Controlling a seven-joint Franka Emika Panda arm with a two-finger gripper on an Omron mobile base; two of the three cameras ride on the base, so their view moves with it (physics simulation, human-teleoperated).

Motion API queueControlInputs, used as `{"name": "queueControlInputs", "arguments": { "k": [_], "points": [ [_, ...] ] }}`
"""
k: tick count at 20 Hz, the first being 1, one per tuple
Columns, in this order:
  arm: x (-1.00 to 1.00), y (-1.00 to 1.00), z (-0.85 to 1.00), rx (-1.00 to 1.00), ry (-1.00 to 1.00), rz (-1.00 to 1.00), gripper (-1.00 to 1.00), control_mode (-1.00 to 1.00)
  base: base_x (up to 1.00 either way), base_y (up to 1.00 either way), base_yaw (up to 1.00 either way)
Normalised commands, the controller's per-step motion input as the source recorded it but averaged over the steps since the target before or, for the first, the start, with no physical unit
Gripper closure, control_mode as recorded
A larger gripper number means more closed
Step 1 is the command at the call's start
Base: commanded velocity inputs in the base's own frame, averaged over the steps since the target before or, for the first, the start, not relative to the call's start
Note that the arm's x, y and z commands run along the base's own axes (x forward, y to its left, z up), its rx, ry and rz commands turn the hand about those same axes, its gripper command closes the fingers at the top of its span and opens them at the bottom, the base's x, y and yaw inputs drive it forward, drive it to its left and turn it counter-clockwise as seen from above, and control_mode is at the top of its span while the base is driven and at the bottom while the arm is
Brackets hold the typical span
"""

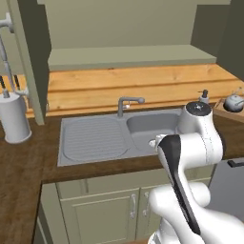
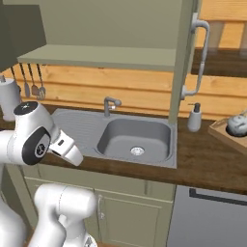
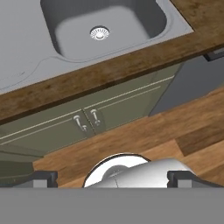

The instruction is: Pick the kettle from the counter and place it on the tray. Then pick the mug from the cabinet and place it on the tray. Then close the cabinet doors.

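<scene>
The silvery kettle (image 1: 234, 101) (image 2: 238, 124) sits on the light-wood tray (image 1: 222, 110) (image 2: 221, 131) at the right end of the dark wood counter (image 2: 207, 159). Above the sink, the cabinet (image 1: 128, 55) (image 2: 96, 57) stands with both doors swung out: the left door (image 1: 29, 62) and the right door (image 2: 185, 58) with its curved silver handle (image 2: 203, 53). The mug is out of view. My gripper (image 3: 113, 178) is open with nothing between its dark fingertips (image 3: 43, 177). It hangs by the counter's front edge, facing the sink, far left of the tray.
A grey steel sink (image 1: 143, 126) (image 2: 137, 137) (image 3: 105, 26) with a tap (image 1: 125, 104) is set in the counter. A soap pump bottle (image 2: 194, 117) stands left of the tray. A white cylinder (image 1: 14, 116) and hanging utensils (image 2: 31, 79) are at the left. Lower cupboards (image 3: 87, 120) lie below.
</scene>
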Motion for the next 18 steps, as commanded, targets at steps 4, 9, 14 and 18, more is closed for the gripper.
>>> {"name": "queueControlInputs", "arguments": {
  "k": [4, 9, 14, 18],
  "points": [
    [0.0, 0.0, 0.0, 0.0, 0.0, 0.0, -1.0, 1.0, 0.0, 0.34, 0.02],
    [0.0, 0.0, 0.0, 0.0, 0.0, 0.0, -1.0, 1.0, 0.02, 0.12, 0.0],
    [0.0, 0.0, 0.0, 0.0, 0.0, 0.0, -1.0, 1.0, 0.0, 0.0, 0.0],
    [-0.04, 0.0, -0.03, 0.0, 0.0, 0.0, -1.0, -1.0, 0.0, 0.0, 0.0]
  ]
}}
